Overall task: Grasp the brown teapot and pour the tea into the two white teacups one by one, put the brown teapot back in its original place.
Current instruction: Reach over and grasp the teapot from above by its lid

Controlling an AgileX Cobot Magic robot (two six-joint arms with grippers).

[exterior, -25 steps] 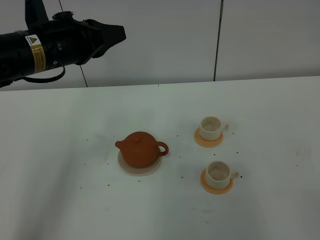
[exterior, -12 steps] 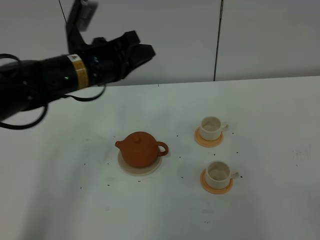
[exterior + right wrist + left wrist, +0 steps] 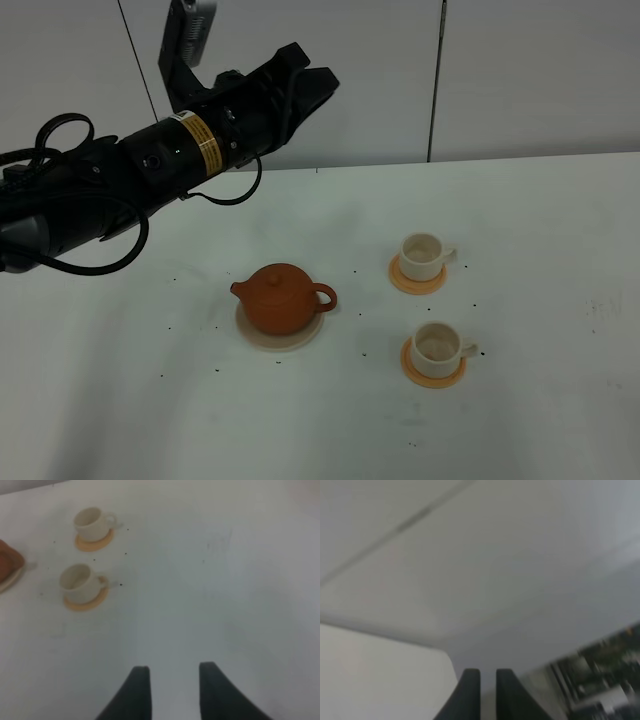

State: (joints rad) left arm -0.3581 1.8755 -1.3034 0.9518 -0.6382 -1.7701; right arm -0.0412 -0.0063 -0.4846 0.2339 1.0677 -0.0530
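You've poured nothing yet: the squat terracotta clay teapot (image 3: 282, 298) sits ungrasped on its round beige trivet (image 3: 275, 345); the far cream-white teacup (image 3: 422, 256) and the near cream-white teacup (image 3: 437, 345) look dry. Your left claw (image 3: 318, 65) hangs high, narrowly parted, empty.

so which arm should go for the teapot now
Left, probably. The left gripper hangs open over the table, up behind the brown teapot. The right gripper is outside the high view, and a teacup stands roughly between it and the pot.
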